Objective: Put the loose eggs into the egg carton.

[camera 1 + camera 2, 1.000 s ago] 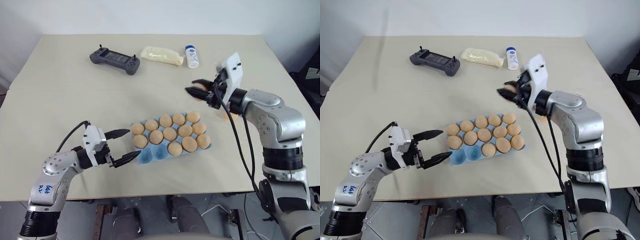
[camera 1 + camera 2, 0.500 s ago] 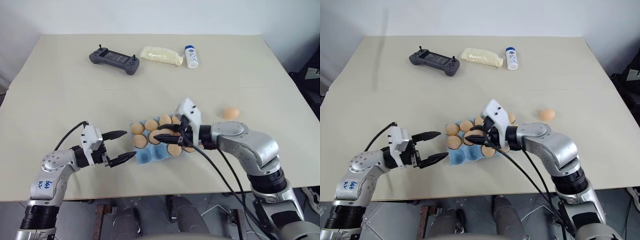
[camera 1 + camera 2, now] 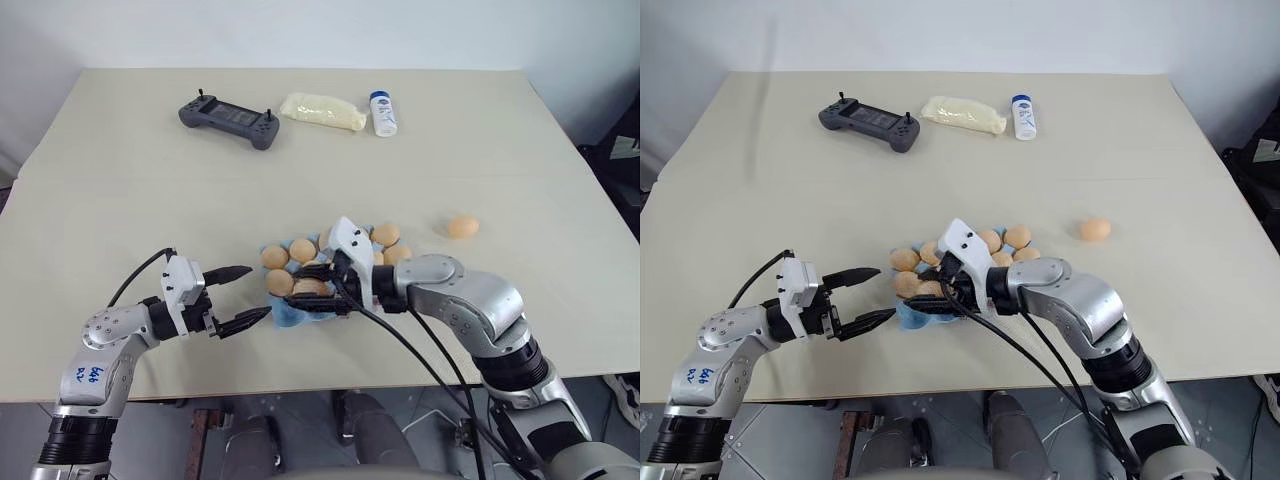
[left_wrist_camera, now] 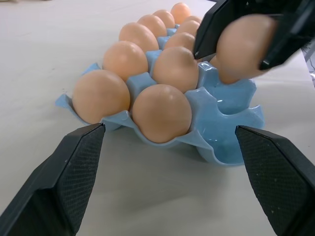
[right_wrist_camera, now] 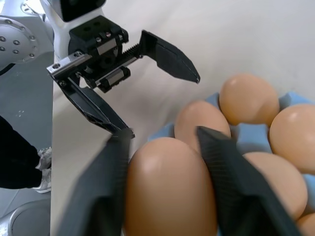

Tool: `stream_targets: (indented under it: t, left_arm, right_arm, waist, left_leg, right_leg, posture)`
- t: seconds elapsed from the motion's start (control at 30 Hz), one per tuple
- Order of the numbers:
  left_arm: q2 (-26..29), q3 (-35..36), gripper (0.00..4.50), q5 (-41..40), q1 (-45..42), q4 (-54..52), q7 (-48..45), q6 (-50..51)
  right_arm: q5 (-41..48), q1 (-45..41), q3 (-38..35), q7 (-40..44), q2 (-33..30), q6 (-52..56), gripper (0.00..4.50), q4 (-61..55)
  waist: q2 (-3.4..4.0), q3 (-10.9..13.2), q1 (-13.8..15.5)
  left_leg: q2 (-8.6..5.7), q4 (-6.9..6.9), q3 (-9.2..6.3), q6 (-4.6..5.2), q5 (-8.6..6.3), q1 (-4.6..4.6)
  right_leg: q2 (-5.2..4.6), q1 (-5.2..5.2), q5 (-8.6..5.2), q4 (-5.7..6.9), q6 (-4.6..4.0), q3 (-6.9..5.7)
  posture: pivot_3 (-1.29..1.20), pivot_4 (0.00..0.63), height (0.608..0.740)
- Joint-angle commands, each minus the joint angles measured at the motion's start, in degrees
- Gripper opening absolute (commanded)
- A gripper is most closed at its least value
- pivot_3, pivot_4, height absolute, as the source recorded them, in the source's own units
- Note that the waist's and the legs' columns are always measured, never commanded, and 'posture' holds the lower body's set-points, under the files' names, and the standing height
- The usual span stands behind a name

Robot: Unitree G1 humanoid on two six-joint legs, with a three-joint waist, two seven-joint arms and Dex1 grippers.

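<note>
Left end effector (image 3: 243, 296) agape, level

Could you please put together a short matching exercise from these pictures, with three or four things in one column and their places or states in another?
Things:
1. game controller
2. lone egg
3. left gripper
4. egg carton

Places or states:
A. open, beside the carton
B. far side of the table, next to the pale packet
C. light blue, front cups empty
D. bare table, to the carton's right

Pairs: 1-B, 2-D, 3-A, 4-C
</note>
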Motion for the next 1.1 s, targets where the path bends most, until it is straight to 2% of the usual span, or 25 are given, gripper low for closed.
stream_targets:
  t: [0.03, 0.1, 0.37, 0.47, 0.73, 0.83, 1.0, 1.1]
  left_arm:
    - [0.3, 1.3, 4.5, -0.4, 0.1, -2.9, 0.3, -1.0]
    - [0.2, 1.2, 4.5, -0.4, 0.0, -3.0, 0.4, -1.0]
    - [0.0, 1.0, 4.5, -0.6, -0.6, -2.6, 0.2, -1.1]
    - [0.0, 0.9, 4.5, -0.7, -0.9, -2.4, -0.1, -1.2]
    - [-1.0, 0.5, 4.5, -1.4, -2.6, -1.2, -1.3, -1.2]
    - [-1.3, 0.6, 4.5, -1.9, -3.4, -0.9, -1.7, -1.1]
    - [-1.9, 0.8, 4.5, -2.9, -4.9, -1.0, -2.3, -0.8]
    - [-1.7, 0.6, 4.5, -3.1, -4.9, -1.1, -3.3, -1.1]
  right_arm:
    - [-0.1, -0.8, 0.0, 0.9, -0.3, -0.8, 3.74, -0.9]
    - [-0.3, -1.1, -0.4, 0.8, -0.4, -1.1, 4.42, -1.0]
    - [1.2, -2.2, -6.7, 0.4, -3.4, -1.0, 4.47, -3.3]
    - [3.0, 0.4, -12.4, 1.4, -7.4, -0.9, 4.47, -5.9]
    - [3.4, 13.9, -27.2, 0.1, -16.0, -3.9, 4.47, -9.6]
    - [2.5, 23.1, -34.5, 1.2, -19.1, -6.9, 4.47, -10.0]
    - [2.3, 34.5, -45.1, 1.5, -20.2, -10.7, 4.47, -8.4]
    - [1.8, 38.3, -48.0, 1.1, -19.8, -12.1, 4.47, -6.6]
  waist:
    - [0.0, 0.0, 0.0]
    - [0.0, 0.0, 0.0]
    - [0.0, 0.0, 0.1]
    - [0.0, 0.0, 0.1]
    - [-0.02, 0.0, 0.5]
    - [-0.02, 0.0, 0.8]
    - [-0.04, 0.0, 0.9]
    - [-0.04, 0.0, 0.5]
  left_leg:
    - [0.0, 0.0, 0.0, 0.0, 0.0, 0.0]
    - [0.0, 0.0, 0.0, 0.0, 0.0, 0.0]
    - [-0.01, 0.01, 0.0, 0.0, 0.0, 0.0]
    - [-0.02, -0.02, 0.0, 0.0, 0.0, -0.02]
    - [0.0, -0.11, -0.01, -0.03, -0.06, -0.05]
    - [-0.06, -0.09, -0.01, 0.01, -0.06, -0.04]
    - [-0.13, -0.07, -0.03, 0.09, -0.02, 0.04]
    - [-0.2, -0.03, -0.03, 0.16, 0.02, 0.09]
  right_leg:
    - [0.0, 0.0, 0.0, 0.0, 0.0, 0.0]
    - [0.0, 0.0, 0.0, 0.0, 0.01, 0.0]
    - [-0.02, 0.0, 0.0, -0.01, 0.0, 0.01]
    - [-0.02, 0.0, 0.0, -0.08, 0.0, 0.01]
    - [0.02, 0.02, 0.01, -0.27, 0.04, -0.04]
    - [0.07, 0.05, 0.01, -0.27, 0.07, 0.0]
    - [0.16, 0.11, 0.01, -0.23, 0.12, 0.06]
    - [0.17, 0.16, 0.07, -0.21, 0.22, 0.13]
  posture:
    - [0.0, 0.15, 0.74]
    - [0.0, 0.15, 0.74]
    - [0.0, 0.15, 0.74]
    - [0.0, 0.15, 0.74]
    - [0.0, 0.15, 0.74]
    - [0.0, 0.15, 0.74]
    - [0.0, 0.15, 0.74]
    - [0.0, 0.15, 0.74]
